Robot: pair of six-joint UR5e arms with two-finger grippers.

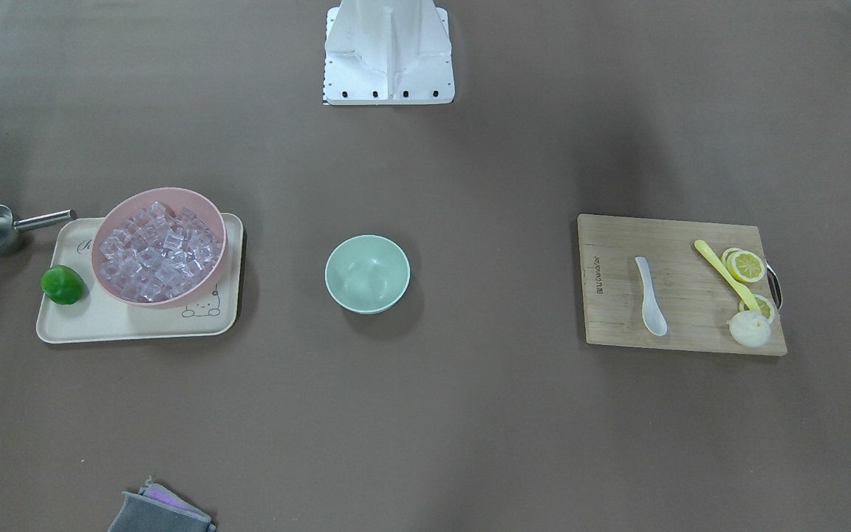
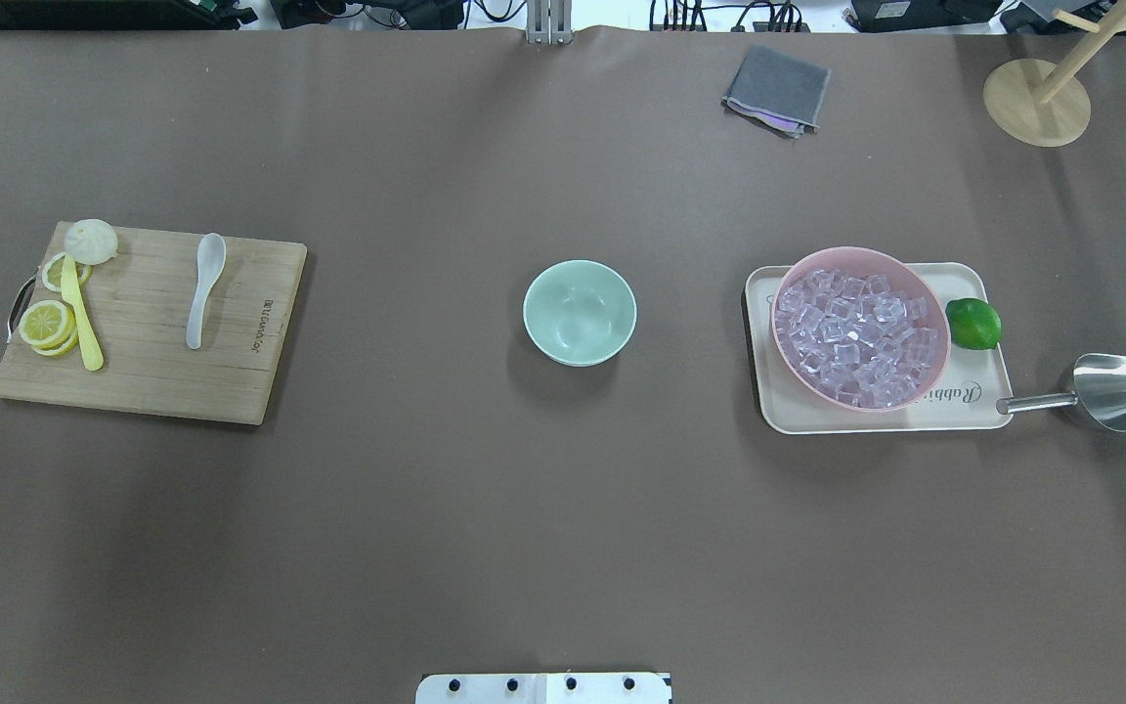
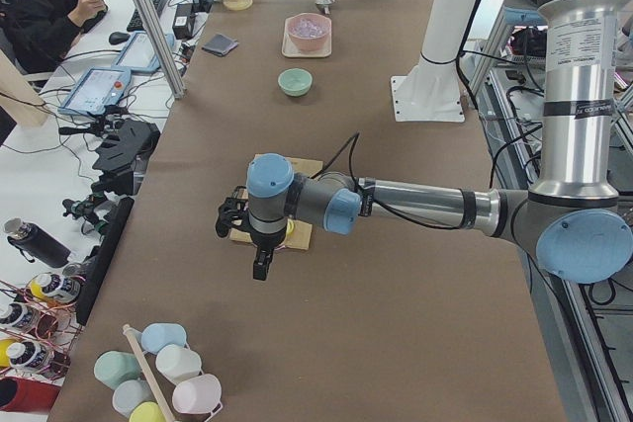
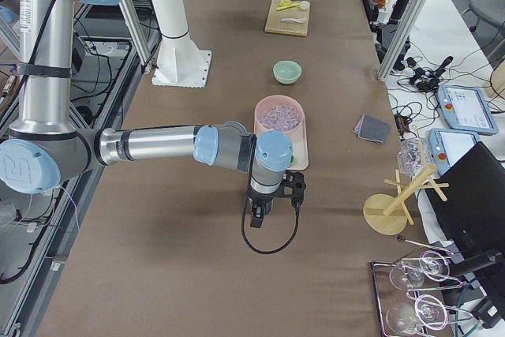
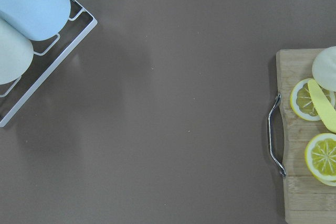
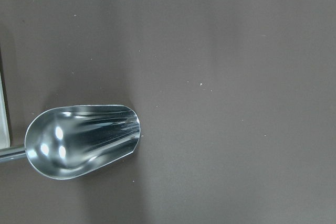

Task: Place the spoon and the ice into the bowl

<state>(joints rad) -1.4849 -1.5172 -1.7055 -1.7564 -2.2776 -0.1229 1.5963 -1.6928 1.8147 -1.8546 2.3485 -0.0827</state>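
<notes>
Script "Rabbi…" on cream rectangular tray (image 2: 915, 420) near right gripper (image 4: 256, 220); can't tell whether it or left gripper (image 3: 259, 272) is open.

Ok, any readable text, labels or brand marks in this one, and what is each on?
"Rabbi": cursive print on the tray; the rest of the word is hidden by the pink bowl.
Brand print near one edge of the cutting board: too small and blurred to read.
No other text can be read.
</notes>
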